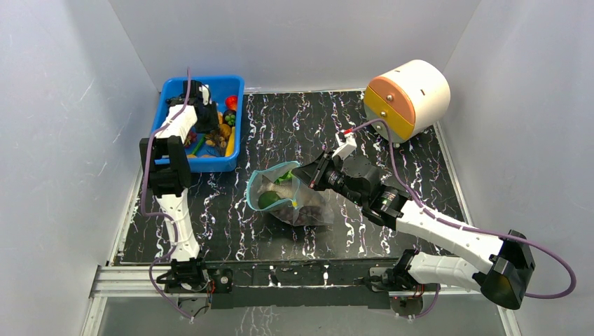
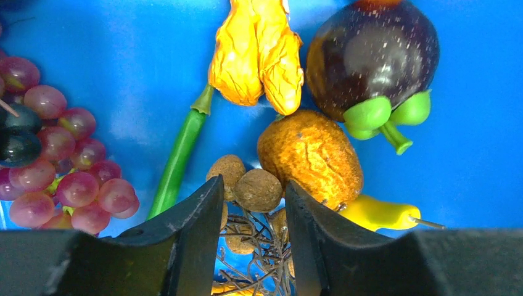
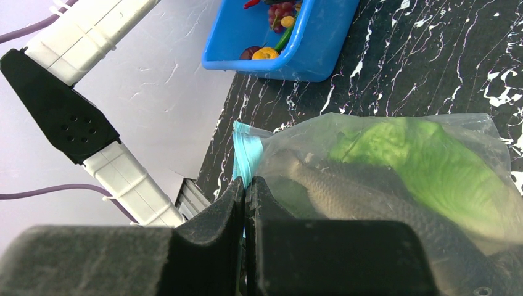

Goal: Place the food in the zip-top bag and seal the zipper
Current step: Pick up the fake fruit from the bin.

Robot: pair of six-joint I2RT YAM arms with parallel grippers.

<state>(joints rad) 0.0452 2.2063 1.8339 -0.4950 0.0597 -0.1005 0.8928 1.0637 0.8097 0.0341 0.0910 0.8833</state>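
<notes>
Well above the surface (image 1: 280,126) the zipper (image 3: 247,151) was pinched in the right claw (image 3: 245,191); the left claw (image 2: 253,188) was open around brown pieces (image 2: 229,169).

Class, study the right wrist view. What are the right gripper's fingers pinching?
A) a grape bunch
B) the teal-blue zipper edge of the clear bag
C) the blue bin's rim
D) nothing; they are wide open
B: the right gripper has its fingers pressed together on the zipper, the teal-blue strip at the mouth of the zip-top bag.
</notes>
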